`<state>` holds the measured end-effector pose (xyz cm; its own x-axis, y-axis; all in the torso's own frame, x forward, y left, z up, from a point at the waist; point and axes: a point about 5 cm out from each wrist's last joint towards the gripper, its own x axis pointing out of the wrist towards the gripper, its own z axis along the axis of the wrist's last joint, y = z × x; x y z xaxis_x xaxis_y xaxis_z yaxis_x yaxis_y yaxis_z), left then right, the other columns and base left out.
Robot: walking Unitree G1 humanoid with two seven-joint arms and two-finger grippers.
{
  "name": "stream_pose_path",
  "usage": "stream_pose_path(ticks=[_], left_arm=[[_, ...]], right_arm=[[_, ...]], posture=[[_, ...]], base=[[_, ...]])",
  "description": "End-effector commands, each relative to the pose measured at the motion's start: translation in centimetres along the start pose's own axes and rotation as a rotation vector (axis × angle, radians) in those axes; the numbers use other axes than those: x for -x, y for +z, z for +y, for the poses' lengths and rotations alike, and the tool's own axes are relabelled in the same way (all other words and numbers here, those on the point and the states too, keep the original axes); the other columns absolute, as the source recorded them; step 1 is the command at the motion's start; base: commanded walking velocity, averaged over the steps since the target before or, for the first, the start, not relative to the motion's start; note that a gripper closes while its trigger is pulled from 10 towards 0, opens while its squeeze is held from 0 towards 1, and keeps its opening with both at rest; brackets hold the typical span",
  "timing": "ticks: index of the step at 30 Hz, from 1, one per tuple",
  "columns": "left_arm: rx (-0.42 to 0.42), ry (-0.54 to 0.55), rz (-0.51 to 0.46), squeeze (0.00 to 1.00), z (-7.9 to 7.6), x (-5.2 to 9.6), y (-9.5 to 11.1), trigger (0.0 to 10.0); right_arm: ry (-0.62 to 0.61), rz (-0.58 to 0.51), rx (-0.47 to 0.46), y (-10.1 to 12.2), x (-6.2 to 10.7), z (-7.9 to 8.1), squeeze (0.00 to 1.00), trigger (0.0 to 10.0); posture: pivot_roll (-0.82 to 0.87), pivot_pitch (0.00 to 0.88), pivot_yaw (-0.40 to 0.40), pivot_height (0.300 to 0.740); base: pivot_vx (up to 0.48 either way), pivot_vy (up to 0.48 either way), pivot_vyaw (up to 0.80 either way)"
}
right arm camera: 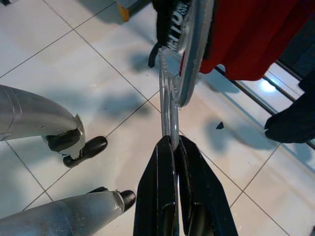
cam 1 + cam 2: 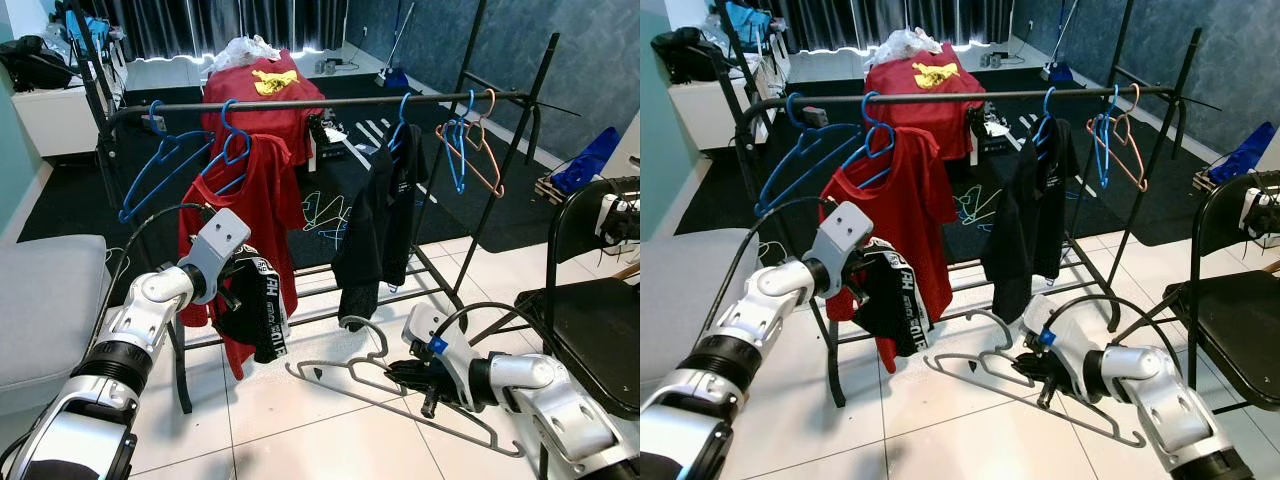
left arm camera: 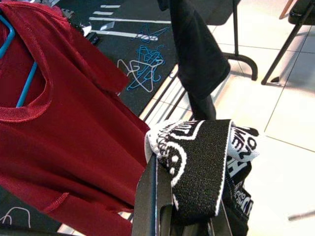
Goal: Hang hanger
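A grey hanger (image 2: 370, 375) is held tilted well above the tiled floor in front of the clothes rack, and my right gripper (image 2: 425, 385) is shut on its bar; the right wrist view has the hanger (image 1: 170, 108) pinched between the black fingers (image 1: 157, 196). My left gripper (image 2: 240, 285) is shut on black shorts (image 2: 262, 315) with a white lettered waistband, held beside the red shirt (image 2: 245, 190). In the left wrist view the waistband (image 3: 197, 167) drapes over the fingers (image 3: 152, 201). The rack rail (image 2: 330, 101) runs above both grippers.
On the rail hang an empty blue hanger (image 2: 160, 165), the red shirt on a blue hanger, a black shirt (image 2: 385, 210), and blue and orange hangers (image 2: 465, 145). A black chair (image 2: 590, 300) stands right, a grey cushion (image 2: 45, 300) left.
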<state>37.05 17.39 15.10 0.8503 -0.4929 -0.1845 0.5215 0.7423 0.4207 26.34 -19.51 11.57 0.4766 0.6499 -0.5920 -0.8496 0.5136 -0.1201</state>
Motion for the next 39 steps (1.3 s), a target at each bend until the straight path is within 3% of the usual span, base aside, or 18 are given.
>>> stream_pose_path(ticks=[1,39], left_arm=[[-0.010,-0.006,0.001,0.00,0.2,-0.1,0.2,10.0],[-0.016,-0.065,-0.038,0.00,-1.1,-0.7,0.9,10.0]], right_arm=[[-0.035,-0.008,0.003,0.3,0.6,-0.4,0.00,10.0],[-0.101,0.000,0.013,0.3,1.1,-2.0,0.00,10.0]], posture=[[-0.11,0.000,0.012,0.740],[-0.11,0.000,0.014,0.740]], base=[[0.000,0.000,0.00],[0.000,0.000,0.00]])
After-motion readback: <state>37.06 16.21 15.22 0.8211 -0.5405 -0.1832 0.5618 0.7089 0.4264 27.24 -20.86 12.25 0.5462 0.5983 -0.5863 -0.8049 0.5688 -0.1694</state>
